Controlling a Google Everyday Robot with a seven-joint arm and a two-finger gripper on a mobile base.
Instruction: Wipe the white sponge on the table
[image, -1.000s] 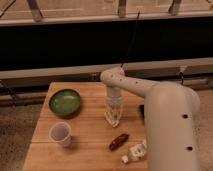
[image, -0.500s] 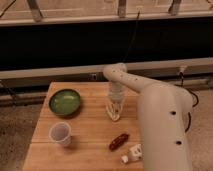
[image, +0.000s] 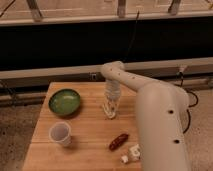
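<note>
Since the earlier frames, the arm had shifted little: its big white upper segment was in about the same place, filling the near right of the view, while the gripper (image: 111, 111) stayed down at about the same spot on the worktop (image: 85, 135).

Nearest the camera, a clear bottle with a white cap lay at the front right edge of the worktop, touching or just beside the arm's white shell. Just behind it lay a dark red-brown oblong item (image: 118, 141), flat on the wood. To the left stood a white paper cup (image: 60, 133), upright, well apart from everything else.

Mid-worktop, the gripper pointed straight down, its tip at the surface. The white sponge (image: 109, 113) showed as a pale cream patch right at the tip, on the wood, right of the green bowl (image: 64, 102). Could not tell whether the fingers were spread or pinching the sponge; tip and sponge blended together.

Farther back on the left sat the green bowl, upright. Behind the worktop ran a pale ledge and a dark window band (image: 60, 45).
</note>
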